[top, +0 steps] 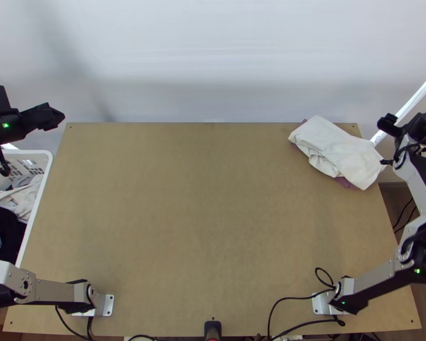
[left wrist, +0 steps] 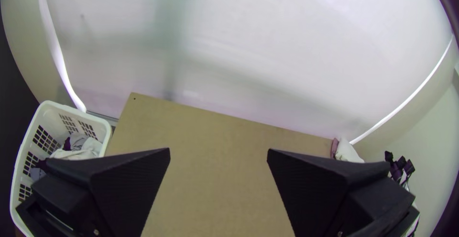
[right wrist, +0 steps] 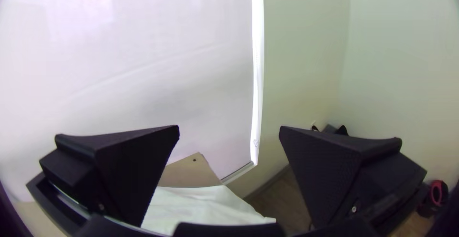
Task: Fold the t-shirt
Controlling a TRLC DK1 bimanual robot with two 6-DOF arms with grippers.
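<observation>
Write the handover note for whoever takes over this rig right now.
Left hand: open, empty, by the table's far left corner.
Right hand: open, empty, just off the right edge.
Things: white cloth over mauve cloth, far right corner; basket of clothes at left.
Done: cannot tell whether that pile is finished folding.
Left: probably pick out a t-shirt, perhaps from the basket, spread it, fold it.

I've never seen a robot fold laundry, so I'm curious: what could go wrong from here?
The white cloth seems to poke past the table's edge, so a nudge might drop it. Mauve cloth peeks out beneath, so the open right pincer could catch both. The clothes in the basket lie jumbled, so lifting one may drag others.
</observation>
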